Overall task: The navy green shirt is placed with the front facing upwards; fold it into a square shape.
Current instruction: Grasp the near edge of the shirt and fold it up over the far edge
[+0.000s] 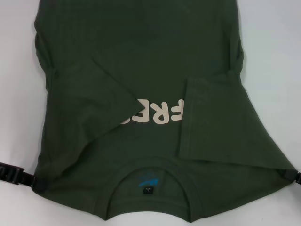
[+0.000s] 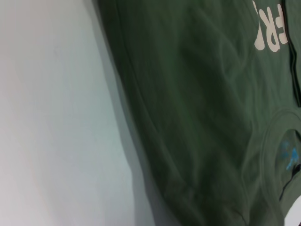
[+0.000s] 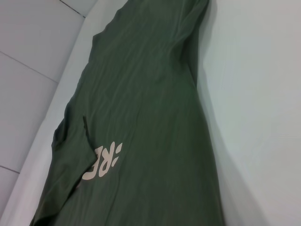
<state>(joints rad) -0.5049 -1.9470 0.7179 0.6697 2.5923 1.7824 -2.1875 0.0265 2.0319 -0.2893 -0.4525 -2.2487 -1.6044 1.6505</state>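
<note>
The navy green shirt lies front-up on the table, sleeves folded in; left gripper and right gripper sit at its near shoulders, their grip impossible to tell, so a weak pinch risks the sleeves unfolding.

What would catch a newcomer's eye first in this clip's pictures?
The dark green shirt fills the white table, collar nearest the robot, with both sleeves already folded inward over the chest. The pale letters peek out between the two sleeve flaps, partly covered. At the shoulder corners, the left claw and right claw sit at the shirt's edges.
</note>
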